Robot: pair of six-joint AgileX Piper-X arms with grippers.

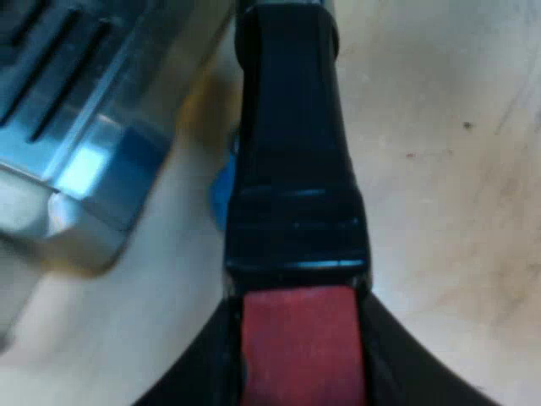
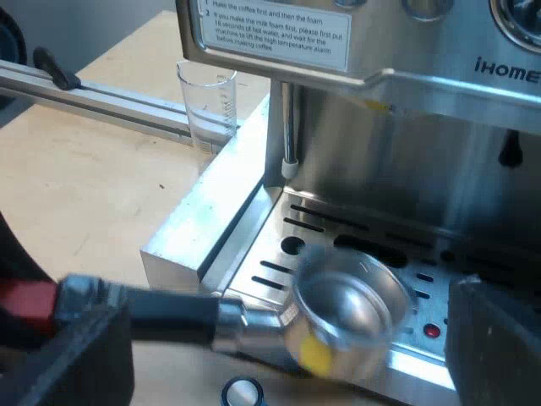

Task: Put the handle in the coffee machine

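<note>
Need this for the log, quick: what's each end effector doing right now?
Left end effector: closed on the handle.
Right end effector: open, holding nothing.

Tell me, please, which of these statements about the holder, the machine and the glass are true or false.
1. The round metal holder with a dark, red-ended handle is locked into the steel espresso machine. False: it is held loose over the front of the slotted drip tray.
2. A clear measuring glass stands upright on the wooden table beside the machine. True.
3. The left tool grips the handle at its red end. True.
4. The right tool is shut on the glass. False: it is open, holding nothing, and the glass stands well away from it.
</note>
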